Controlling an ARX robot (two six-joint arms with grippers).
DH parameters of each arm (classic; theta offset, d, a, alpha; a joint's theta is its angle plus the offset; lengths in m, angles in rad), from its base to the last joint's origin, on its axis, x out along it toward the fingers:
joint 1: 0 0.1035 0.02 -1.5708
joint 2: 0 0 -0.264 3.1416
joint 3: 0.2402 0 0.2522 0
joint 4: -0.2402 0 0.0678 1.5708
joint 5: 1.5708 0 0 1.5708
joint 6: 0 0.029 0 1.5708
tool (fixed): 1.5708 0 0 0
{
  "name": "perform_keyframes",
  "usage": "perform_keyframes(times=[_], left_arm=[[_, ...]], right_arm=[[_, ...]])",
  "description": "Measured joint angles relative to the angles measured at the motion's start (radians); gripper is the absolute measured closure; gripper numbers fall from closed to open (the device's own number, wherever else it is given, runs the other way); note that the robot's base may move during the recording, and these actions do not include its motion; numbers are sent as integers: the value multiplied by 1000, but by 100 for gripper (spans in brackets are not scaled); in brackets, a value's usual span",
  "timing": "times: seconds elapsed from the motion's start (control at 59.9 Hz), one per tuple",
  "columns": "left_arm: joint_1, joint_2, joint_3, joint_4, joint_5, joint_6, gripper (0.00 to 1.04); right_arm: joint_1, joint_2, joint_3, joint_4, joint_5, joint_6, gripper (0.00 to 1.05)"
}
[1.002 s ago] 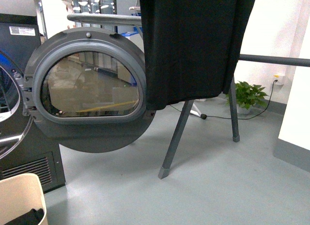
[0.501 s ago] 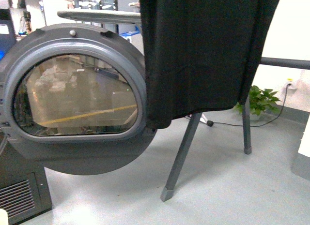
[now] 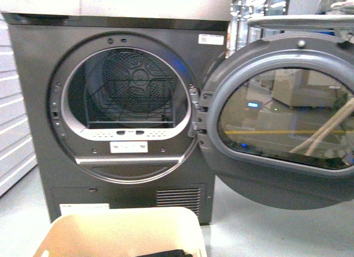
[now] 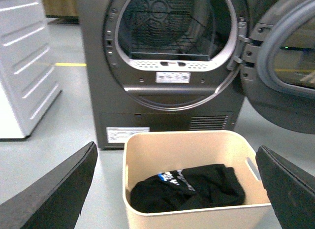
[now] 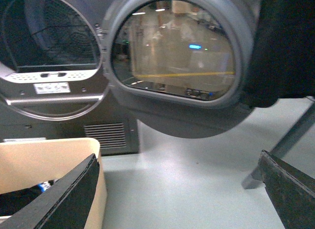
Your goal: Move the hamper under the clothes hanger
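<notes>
Grey floor [image 3: 249,226]: hamper [image 4: 197,218] before open dryer [image 3: 130,96]; left pincer [image 4: 175,147], right pincer [image 5: 178,155] spread, empty.

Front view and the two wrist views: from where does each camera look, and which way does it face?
Front view: on the robot's body, facing the dryer, its door open at right, hamper below; no arm shows.
Left wrist view: on the left arm, past the open left gripper down into the hamper, onto black clothes.
Right wrist view: on the right arm, past the open right gripper toward the door and a leg of the clothes hanger.
Shared: all show dryer and hamper.
</notes>
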Motion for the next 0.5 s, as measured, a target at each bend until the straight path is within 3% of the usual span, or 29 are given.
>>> perform_keyframes(times=[0.501], left_arm=[[2, 0, 0, 0, -3, 0, 7]], right_arm=[[2, 0, 0, 0, -2, 0, 8]])
